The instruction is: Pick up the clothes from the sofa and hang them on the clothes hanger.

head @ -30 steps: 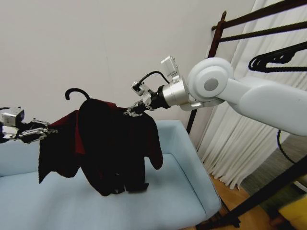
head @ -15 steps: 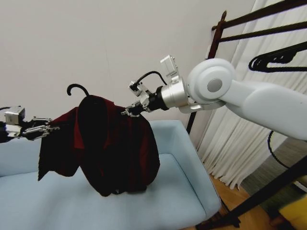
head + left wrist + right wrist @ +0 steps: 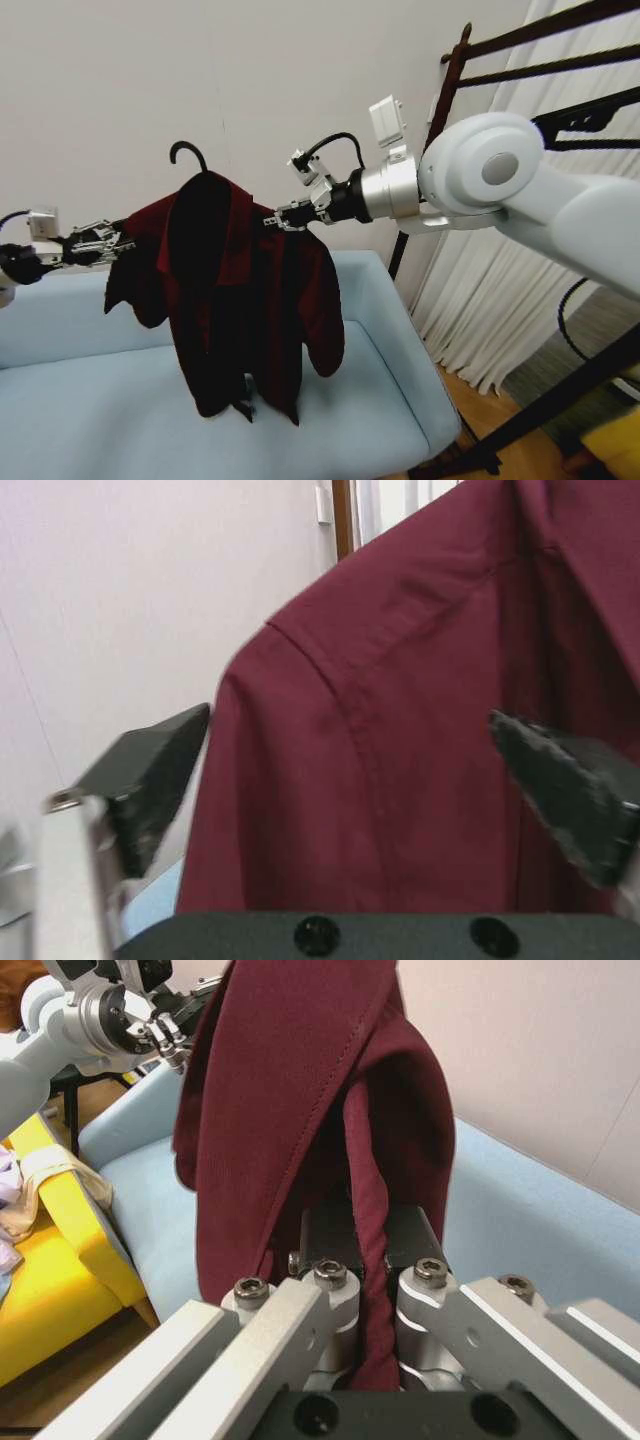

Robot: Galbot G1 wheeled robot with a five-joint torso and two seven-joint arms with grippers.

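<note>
Maroon shirt (image 3: pixel 250 290) draped on a hanger with a black hook (image 3: pixel 198 158), hanging above the pale blue sofa (image 3: pixel 380 390), right gripper (image 3: pixel 283 218) above the sofa, clamped on one shoulder's fabric, left gripper (image 3: pixel 112 240) above the sofa's other end, fingers (image 3: pixel 150 770) spread wide at the opposite shoulder.

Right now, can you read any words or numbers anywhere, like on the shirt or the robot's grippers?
None: no words, numbers or signs can be read on the shirt, hanger, sofa, left gripper or right gripper.
</note>
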